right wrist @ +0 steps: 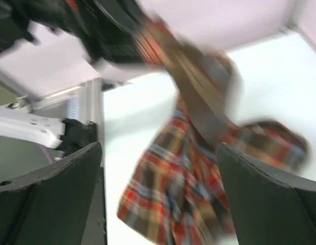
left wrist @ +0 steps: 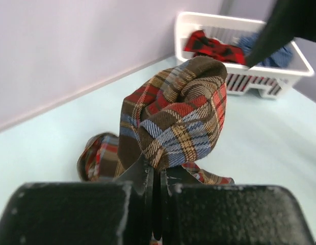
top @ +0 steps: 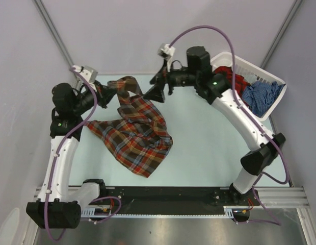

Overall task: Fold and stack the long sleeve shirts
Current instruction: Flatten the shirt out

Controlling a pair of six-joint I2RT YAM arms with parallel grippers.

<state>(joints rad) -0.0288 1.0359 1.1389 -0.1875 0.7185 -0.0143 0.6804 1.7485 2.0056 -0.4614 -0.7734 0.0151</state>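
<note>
Left tool (top: 111, 92): fingers pressed together, clamped on a bunched part of the brown plaid shirt (top: 135, 132). From my left wrist, the left tool (left wrist: 157, 176) shows its jaws meeting on cloth. The brown plaid shirt (left wrist: 178, 122) rises just ahead of them in a rounded, twisted hump, lifted off the surface (top: 209, 138).

The rest of that shirt trails down from the left tool and lies spread and rumpled on the surface, to the right of the tool and back toward my arm bases.

Right tool (top: 152, 93): jaws wide apart, nothing gripped. It sits just beside the raised hump, on the side opposite my left tool. The right wrist view is blurred. The right tool (right wrist: 159, 148) has both fingers (right wrist: 61, 194) spread, with the brown plaid shirt (right wrist: 168, 204) seen through the gap beyond them. I cannot tell whether cloth touches either finger.

Behind my right tool, past its arm, stands a white laundry basket (top: 265, 71) at the far corner of the surface. In it lie the red-and-black shirt (top: 232, 76) and the blue checked shirt (top: 260, 97), both crumpled, red nearer the tool, blue beyond it.
</note>
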